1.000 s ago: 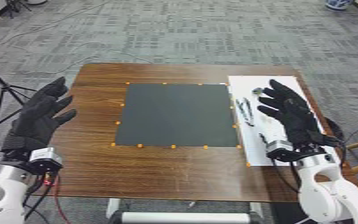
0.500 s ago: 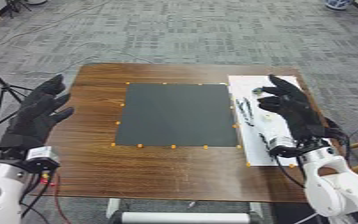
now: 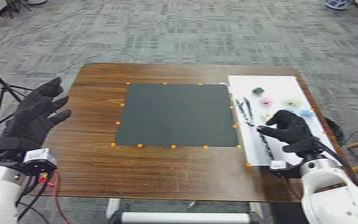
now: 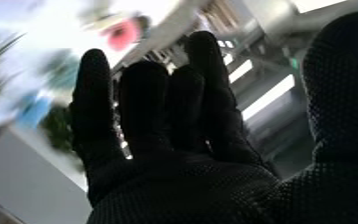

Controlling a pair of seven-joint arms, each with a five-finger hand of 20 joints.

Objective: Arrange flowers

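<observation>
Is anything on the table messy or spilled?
No, nothing stands out. The pink flower and blue flower are on the white sheet, and the dark mat lies flat.

The worktop (image 3: 175,172) is brown grained wood with a faint sheen, the dark mat (image 3: 175,115) smooth and matt, the white sheet (image 3: 246,86) smooth, the floor (image 3: 184,35) grey carpet, and the right hand (image 3: 289,134) wears matt, finely textured black fabric.

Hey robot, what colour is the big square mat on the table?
The mat is dark grey, seen best in the head view.
</observation>
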